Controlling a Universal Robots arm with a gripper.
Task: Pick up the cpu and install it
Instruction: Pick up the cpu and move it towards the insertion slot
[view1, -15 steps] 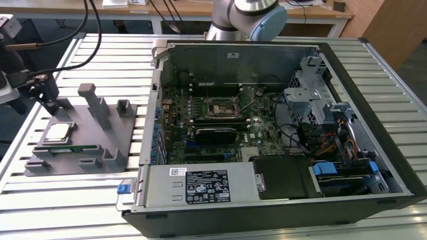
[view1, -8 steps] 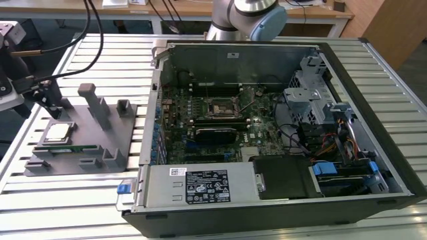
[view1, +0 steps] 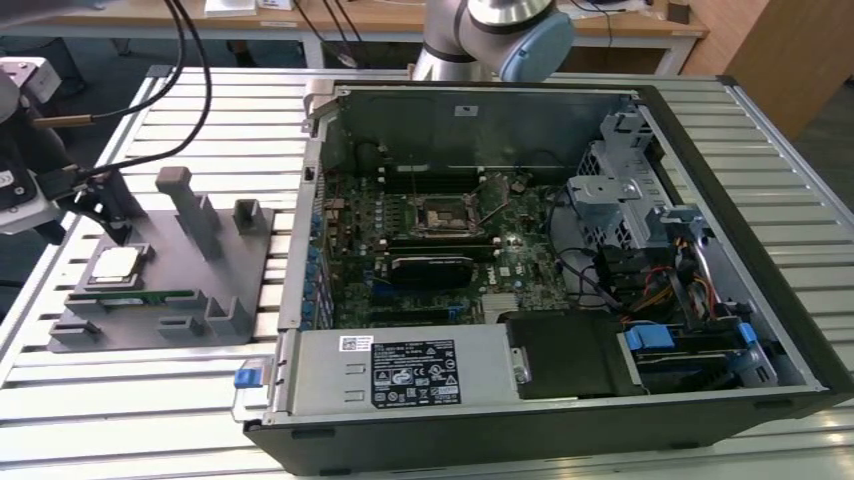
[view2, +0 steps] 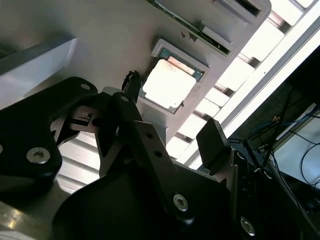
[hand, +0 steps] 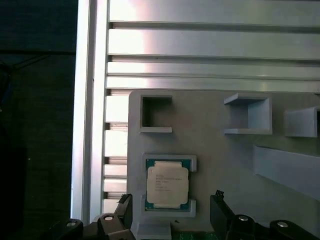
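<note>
While the black gripper hangs open over it, the shiny square silver cpu lies in a grey holder.

The cpu, square and silver-topped, lies flat in the grey holder recess

The arm rose from its base at the far edge of the worktop, where a grey joint with a blue cap showed. Its wrist hung over the worktop's edge on the exterior view's left. From there the tool pointed down, close above the surface near that edge. In both wrist views its two black fingers stood spread well apart, the jaws wide and closed on nothing.
</note>
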